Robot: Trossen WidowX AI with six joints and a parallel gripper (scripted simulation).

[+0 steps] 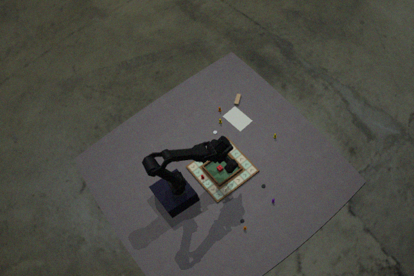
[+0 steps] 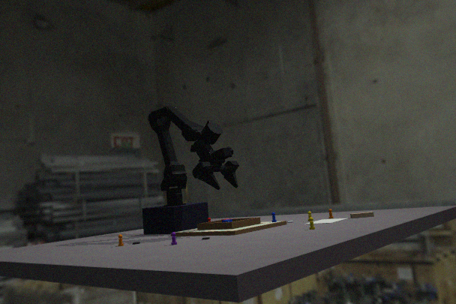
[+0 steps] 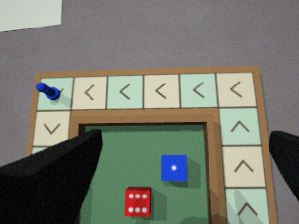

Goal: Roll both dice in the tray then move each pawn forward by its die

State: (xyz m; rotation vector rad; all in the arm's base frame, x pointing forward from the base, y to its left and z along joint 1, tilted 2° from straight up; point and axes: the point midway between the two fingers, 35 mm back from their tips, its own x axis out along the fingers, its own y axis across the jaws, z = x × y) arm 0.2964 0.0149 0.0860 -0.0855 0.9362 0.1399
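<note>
My gripper (image 2: 227,187) (image 3: 184,138) is wide open and empty, above the tray (image 1: 211,177) (image 2: 232,225) (image 3: 148,116). The blue die (image 3: 174,168) (image 2: 226,221) is in the tray, one pip on top; the arm hides it in the top view. The red die (image 3: 138,202) (image 1: 220,168) is in the tray near it, six pips on top. The blue pawn (image 3: 50,91) (image 2: 274,218) stands on a corner square of the arrowed board (image 3: 148,70) (image 2: 210,232). The red pawn (image 1: 202,176) (image 2: 208,219) stands on the side near the robot base.
A white sheet (image 1: 237,118) and a wooden block (image 1: 237,99) lie beyond the board. Orange pawns (image 1: 219,109) (image 1: 245,227), yellow pawns (image 1: 220,121) (image 1: 275,135), a purple pawn (image 1: 273,200), dark discs (image 1: 263,186) (image 1: 242,221) and a white disc (image 1: 215,132) surround it.
</note>
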